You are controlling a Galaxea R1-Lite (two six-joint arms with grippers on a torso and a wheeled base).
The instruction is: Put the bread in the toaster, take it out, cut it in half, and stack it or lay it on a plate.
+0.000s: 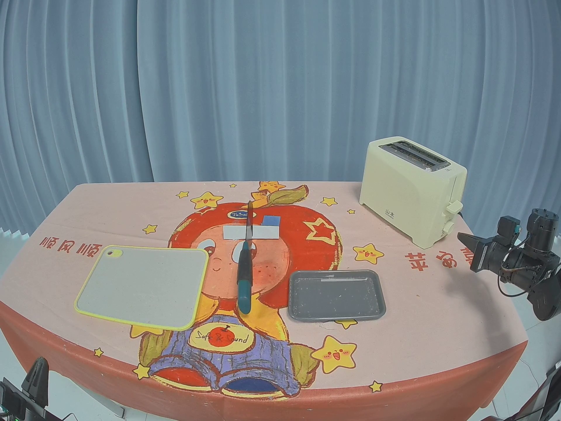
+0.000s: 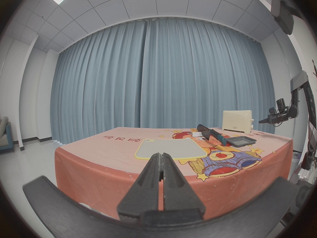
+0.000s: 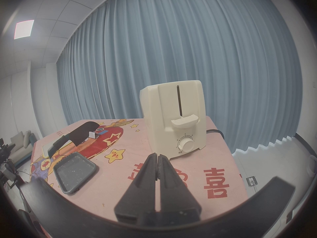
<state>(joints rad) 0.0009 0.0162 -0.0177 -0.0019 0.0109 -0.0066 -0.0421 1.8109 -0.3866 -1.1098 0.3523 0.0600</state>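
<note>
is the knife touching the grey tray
Apart. The head view shows a strip of tablecloth between the knife and the tray.

Staged test room — blue curtain backdrop (image 2: 158, 76), tiled office ceiling (image 2: 148, 0).
</note>
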